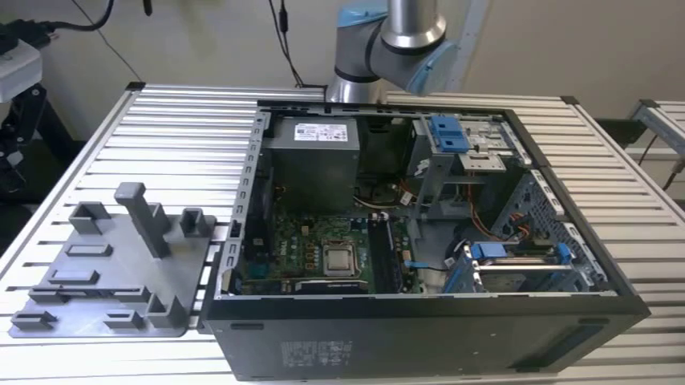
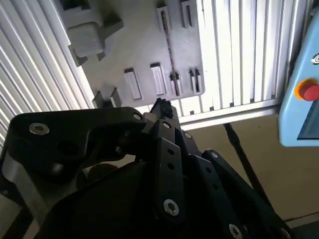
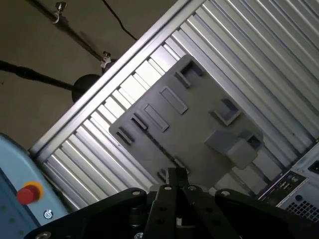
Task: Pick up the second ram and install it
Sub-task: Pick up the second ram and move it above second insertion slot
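The second ram (image 2: 169, 50) is a thin dark stick standing on edge in a slot of the grey holder tray (image 2: 144, 45). In the first wrist view it shows as a dark line (image 3: 158, 145) across the tray (image 3: 199, 124), and in the exterior view it lies low in the tray (image 1: 88, 286) near the front. My gripper (image 2: 160, 106) hangs well above the tray's edge, its black fingers pressed together with nothing between them. Its tips (image 3: 177, 174) also meet in the first wrist view.
An open computer case (image 1: 428, 321) lies on the slatted metal table (image 1: 182, 120), with the motherboard (image 1: 321, 249) and its long slots (image 1: 383, 255) exposed. The tray (image 1: 107, 273) has upright posts (image 1: 144, 216). A blue pendant with a red button (image 2: 309, 92) sits beyond the table edge.
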{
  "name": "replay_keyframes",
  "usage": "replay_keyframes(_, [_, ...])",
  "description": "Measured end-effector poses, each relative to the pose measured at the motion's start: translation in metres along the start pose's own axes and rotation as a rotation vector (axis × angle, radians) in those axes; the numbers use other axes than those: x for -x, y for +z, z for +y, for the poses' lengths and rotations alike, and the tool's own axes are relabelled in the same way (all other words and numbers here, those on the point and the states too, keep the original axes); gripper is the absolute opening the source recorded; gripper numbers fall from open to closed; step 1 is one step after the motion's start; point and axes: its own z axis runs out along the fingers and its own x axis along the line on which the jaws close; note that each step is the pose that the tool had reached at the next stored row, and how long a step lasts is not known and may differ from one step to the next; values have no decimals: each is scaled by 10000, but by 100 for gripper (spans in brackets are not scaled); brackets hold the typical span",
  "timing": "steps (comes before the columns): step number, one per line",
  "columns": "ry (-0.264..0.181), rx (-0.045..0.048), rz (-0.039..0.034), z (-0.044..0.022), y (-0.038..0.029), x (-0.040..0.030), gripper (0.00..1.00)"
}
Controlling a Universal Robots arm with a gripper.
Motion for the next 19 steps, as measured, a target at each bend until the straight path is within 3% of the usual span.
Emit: replay_keyframes(19, [-3461,37,168,0,0,0,11])
